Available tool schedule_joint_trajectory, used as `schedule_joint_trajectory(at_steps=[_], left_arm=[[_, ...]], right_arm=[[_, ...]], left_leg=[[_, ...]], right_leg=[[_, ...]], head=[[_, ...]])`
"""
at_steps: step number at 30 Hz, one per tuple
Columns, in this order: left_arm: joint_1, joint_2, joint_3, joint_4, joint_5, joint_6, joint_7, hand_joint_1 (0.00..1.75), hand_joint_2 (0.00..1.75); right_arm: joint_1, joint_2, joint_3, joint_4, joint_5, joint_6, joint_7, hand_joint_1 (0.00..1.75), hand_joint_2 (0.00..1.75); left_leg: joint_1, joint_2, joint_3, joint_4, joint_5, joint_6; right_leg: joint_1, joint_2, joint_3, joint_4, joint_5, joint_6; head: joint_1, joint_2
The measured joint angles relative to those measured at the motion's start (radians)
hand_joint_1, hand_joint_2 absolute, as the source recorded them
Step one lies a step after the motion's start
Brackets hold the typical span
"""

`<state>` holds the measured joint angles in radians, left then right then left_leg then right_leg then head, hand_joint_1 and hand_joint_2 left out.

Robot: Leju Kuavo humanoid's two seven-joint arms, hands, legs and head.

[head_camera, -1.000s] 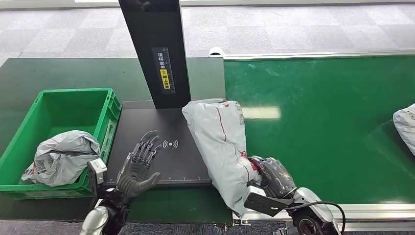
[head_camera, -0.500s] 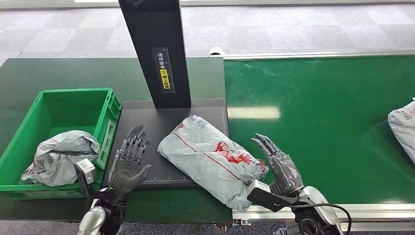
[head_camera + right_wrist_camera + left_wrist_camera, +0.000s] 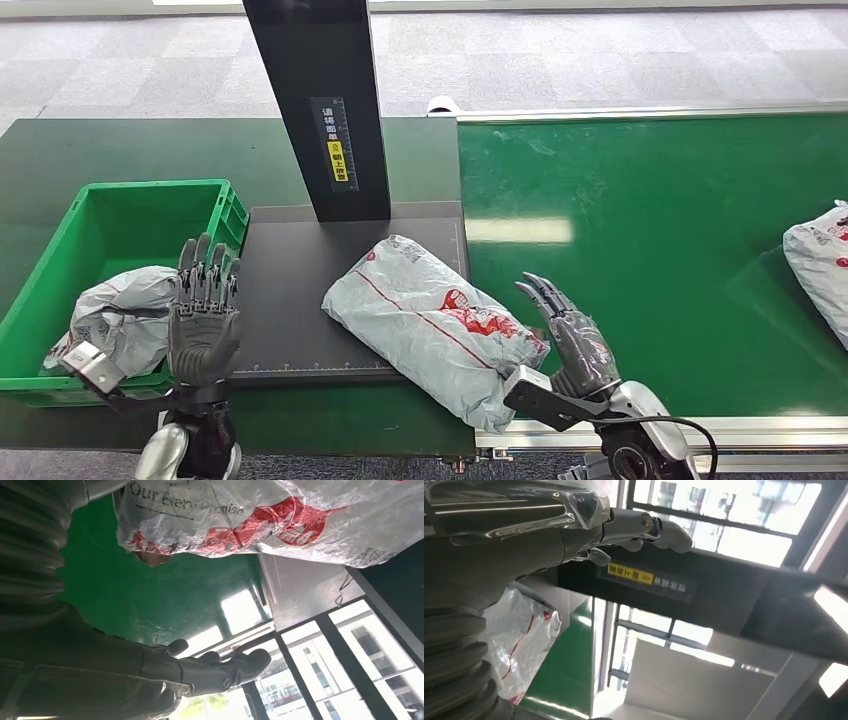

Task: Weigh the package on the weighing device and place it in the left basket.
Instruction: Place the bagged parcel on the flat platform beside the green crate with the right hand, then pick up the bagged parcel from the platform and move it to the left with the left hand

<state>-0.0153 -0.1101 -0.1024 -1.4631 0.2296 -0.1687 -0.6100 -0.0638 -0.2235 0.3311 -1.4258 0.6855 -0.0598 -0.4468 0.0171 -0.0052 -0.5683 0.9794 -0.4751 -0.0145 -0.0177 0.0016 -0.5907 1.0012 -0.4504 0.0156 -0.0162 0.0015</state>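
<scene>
A grey plastic package with red print lies flat across the black weighing plate, its near end hanging over the plate's front right corner. The right wrist view shows its printed upper side, the left wrist view one end. My right hand is open just right of the package, fingers apart, holding nothing; its fingers are stretched out. My left hand is open, fingers up, at the plate's left edge beside the green basket.
The basket holds another grey package. A black post with a yellow label stands at the back of the plate. One more package lies at the right edge of the green conveyor belt.
A second ago my right hand held the package upright; it has let go and the package now lies on the plate. My left hand has moved left toward the basket and turned upright.
</scene>
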Motion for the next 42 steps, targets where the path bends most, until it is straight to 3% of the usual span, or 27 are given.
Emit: schedule_joint_trajectory(at_steps=[4,11,17,25,32,36,37,40,42], left_arm=[[-0.006,0.003,-0.047,-0.004,-0.102,-0.071,0.005,0.0,1.75],[-0.032,0.006,-0.098,0.001,-0.184,-0.073,0.014,0.0,1.75],[-0.179,-0.002,-0.209,0.116,-0.438,0.009,0.073,0.0,1.75],[-0.402,-0.052,-0.356,0.408,-0.747,0.155,0.322,0.0,1.75],[-0.501,-0.08,-0.378,0.653,-0.859,0.196,0.478,0.0,1.75],[-0.529,-0.085,-0.383,0.743,-0.904,0.205,0.51,0.0,1.75],[-0.533,-0.087,-0.383,0.759,-0.916,0.207,0.515,0.36,1.75],[-0.543,-0.09,-0.387,0.794,-0.947,0.203,0.527,1.65,1.75],[-0.55,-0.092,-0.389,0.809,-0.958,0.193,0.527,1.75,1.75]], right_arm=[[0.012,0.008,-0.013,-0.013,-0.009,-0.025,-0.006,0.0,1.75],[0.023,0.018,-0.038,-0.029,-0.024,-0.045,-0.007,0.0,1.75],[0.021,0.052,-0.096,-0.03,-0.126,-0.059,-0.007,0.0,1.75],[0.001,0.086,-0.139,-0.03,-0.177,-0.034,-0.008,0.0,1.75],[-0.019,0.11,-0.146,-0.02,-0.158,-0.019,-0.004,0.0,1.75],[-0.039,0.12,-0.146,-0.002,-0.156,-0.012,-0.003,0.0,1.75],[-0.043,0.123,-0.146,0.002,-0.155,-0.011,-0.003,0.0,1.75],[-0.047,0.13,-0.146,0.014,-0.15,-0.01,-0.003,0.0,1.75],[-0.048,0.134,-0.145,0.021,-0.147,-0.01,-0.003,0.0,1.75]], left_leg=[[0.0,0.0,0.0,0.0,0.0,0.0],[0.0,0.0,0.0,0.0,0.0,0.0],[0.0,0.0,0.0,0.0,0.0,0.0],[0.0,0.0,0.0,0.001,0.0,0.0],[0.0,0.001,-0.001,0.0,0.0,0.0],[0.0,0.0,0.0,0.0,0.0,0.0],[0.0,0.0,0.0,0.001,0.0,0.0],[0.0,0.0,0.0,0.0,0.0,0.0],[0.0,0.0,0.0,0.0,0.0,0.0]], right_leg=[[0.0,0.0,0.0,0.0,0.0,0.0],[0.0,0.0,-0.001,0.0,0.0,0.0],[0.0,-0.001,0.0,0.0,0.001,0.0],[-0.001,0.0,0.0,0.0,0.001,0.001],[0.0,0.0,-0.001,0.0,0.001,0.0],[0.0,0.0,0.0,0.0,0.001,0.0],[0.0,0.0,0.0,0.0,0.001,0.0],[0.0,0.0,0.0,0.0,0.001,0.0],[0.0,0.0,0.0,0.0,0.001,0.0]], head=[[0.0,0.0],[0.0,0.0],[0.0,0.0],[0.0,0.0],[0.0,0.0],[0.0,0.0],[0.0,0.0],[0.0,0.0],[0.0,0.0]])
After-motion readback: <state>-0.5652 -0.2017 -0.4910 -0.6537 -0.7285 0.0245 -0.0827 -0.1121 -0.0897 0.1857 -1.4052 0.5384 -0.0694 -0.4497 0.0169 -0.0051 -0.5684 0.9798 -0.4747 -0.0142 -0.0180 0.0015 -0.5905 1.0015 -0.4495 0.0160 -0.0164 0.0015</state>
